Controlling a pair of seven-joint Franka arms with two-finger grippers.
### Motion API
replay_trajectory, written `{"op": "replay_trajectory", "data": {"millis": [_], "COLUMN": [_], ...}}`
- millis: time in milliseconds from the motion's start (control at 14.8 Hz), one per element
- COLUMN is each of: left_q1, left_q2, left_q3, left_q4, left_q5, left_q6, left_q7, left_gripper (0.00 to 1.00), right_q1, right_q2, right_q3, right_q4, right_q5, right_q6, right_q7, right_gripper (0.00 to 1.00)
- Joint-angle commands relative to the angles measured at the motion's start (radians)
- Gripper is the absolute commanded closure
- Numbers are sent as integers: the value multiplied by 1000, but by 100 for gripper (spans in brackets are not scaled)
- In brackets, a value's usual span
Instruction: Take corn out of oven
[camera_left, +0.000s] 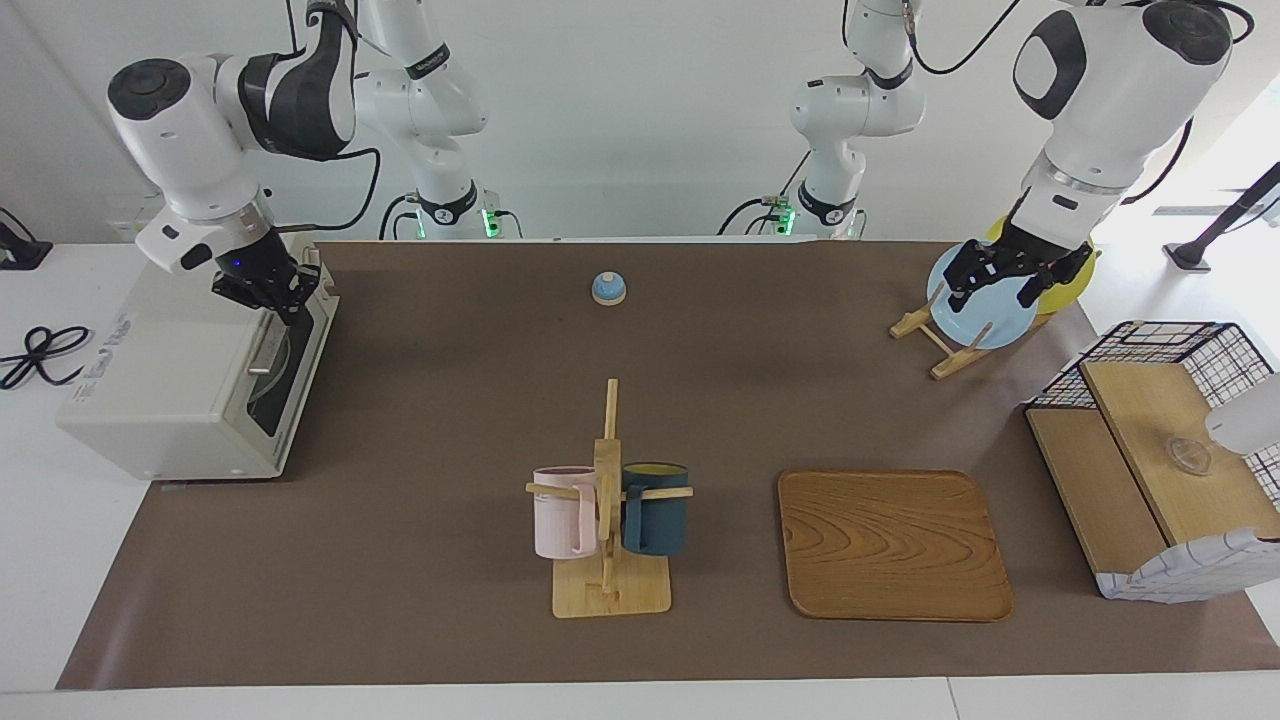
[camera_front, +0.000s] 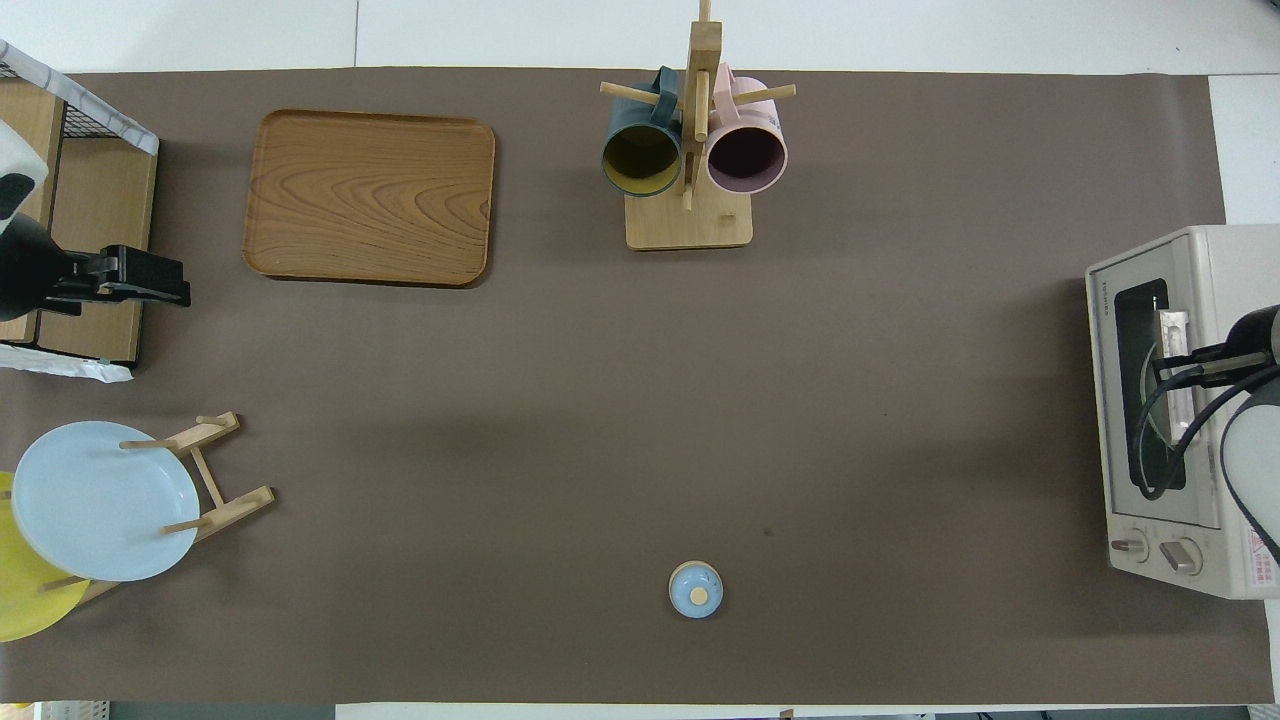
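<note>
At the right arm's end of the table stands the oven (camera_left: 190, 365), an off-white boxy toaster oven with its glass-windowed door shut and its metal bar handle (camera_front: 1172, 375) running across the top of the door. The right gripper (camera_left: 272, 290) sits at that handle with its fingertips drawn together; it looks to have closed on the bar, though the contact itself is hard to make out. The corn cannot be seen; only a pale round shape shows dimly through the window, so it is presumably inside. By my reading the task is at its very start: the door has yet to be pulled down, and the reach in, the grasp and the lift out all remain.

The left gripper (camera_left: 1010, 280) waits with its jaws apart near the pale blue plate (camera_front: 100, 500), which leans in a slatted wooden rack with a yellow plate (camera_front: 25, 610) beside it.

A matte brown mat (camera_left: 450, 400) covers the table. Farther from the robots, a wooden mug tree (camera_left: 607, 500) carries a pink mug (camera_left: 560, 512) and a dark blue mug (camera_left: 655, 508); beside it lies a grained wooden tray (camera_left: 893, 545) with rounded corners. A small blue domed knob (camera_left: 608, 288) rests near the robots, and a wire-and-wood shelf (camera_left: 1150, 460) stands at the left arm's end.
</note>
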Motion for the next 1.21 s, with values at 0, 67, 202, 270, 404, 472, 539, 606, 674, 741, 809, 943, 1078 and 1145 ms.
{"op": "replay_trajectory", "data": {"millis": [0,67,202,270,404,472,539,606,674,741,809,943,1078,1145], "left_q1": [11,11,11,11,11,11,11,11,11,11,11,11,11,11], "left_q2": [-12,-12,-12,-12,-12,-12,-12,-12,-12,-12,-12,-12,-12,-12], "left_q3": [-4,-4,-4,-4,-4,-4,-4,-4,-4,-4,-4,-4,-4,-4], "left_q4": [-4,-4,-4,-4,-4,-4,-4,-4,-4,-4,-4,-4,-4,-4], "left_q5": [-6,-6,-6,-6,-6,-6,-6,-6,-6,-6,-6,-6,-6,-6], "left_q6": [-1,-1,-1,-1,-1,-1,-1,-1,-1,-1,-1,-1,-1,-1], "left_q7": [4,4,4,4,4,4,4,4,4,4,4,4,4,4], "left_gripper": [0,0,0,0,0,0,0,0,0,0,0,0,0,0], "right_q1": [-25,-28,-39,-42,-42,-42,-44,-50,-59,-60,-63,-68,-65,-57], "right_q2": [-4,2,18,24,24,24,25,30,30,30,30,38,44,47], "right_q3": [9,9,8,8,8,9,9,9,9,9,9,11,11,11], "right_q4": [-21,-21,-21,-19,-21,-21,-21,-21,-29,-42,-47,-47,-47,-47], "right_q5": [-16,-16,-26,-41,-49,-49,-49,-49,-49,-49,-49,-49,-40,-34], "right_q6": [32,38,78,87,87,87,87,87,87,89,89,89,105,109], "right_q7": [-22,-20,-23,-25,-25,-25,-25,-25,-25,-26,-28,-26,-20,-15], "right_gripper": [100,100,100,100,100,100,100,100,100,100,100,100,100,100]}}
